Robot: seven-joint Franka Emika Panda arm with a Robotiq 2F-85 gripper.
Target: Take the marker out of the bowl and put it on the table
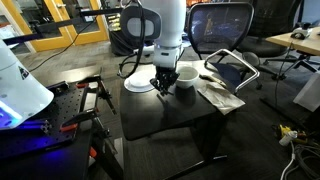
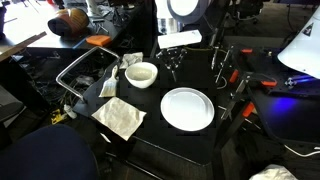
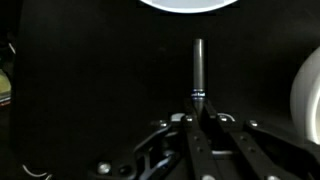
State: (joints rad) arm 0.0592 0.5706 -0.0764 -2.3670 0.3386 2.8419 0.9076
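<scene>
My gripper [image 3: 199,108] is shut on one end of the marker [image 3: 198,66], a slim dark stick with a grey sheen that points away from the fingers over the black table [image 3: 90,70]. In both exterior views the gripper [image 1: 163,82] [image 2: 175,64] hangs low over the table's back part [image 1: 165,115] [image 2: 150,125], between the white bowl [image 1: 185,77] [image 2: 141,73] and the flat white plate [image 1: 140,86] [image 2: 187,108]. The marker is outside the bowl. I cannot tell whether it touches the tabletop. White rims show at the top and right edges of the wrist view.
A crumpled grey-white cloth [image 2: 120,116] [image 1: 220,96] lies on the table's corner beside the bowl. A metal chair frame [image 2: 78,70] stands close to that side. Red-handled clamps [image 2: 232,78] [image 1: 90,92] sit on the black bench at the other side.
</scene>
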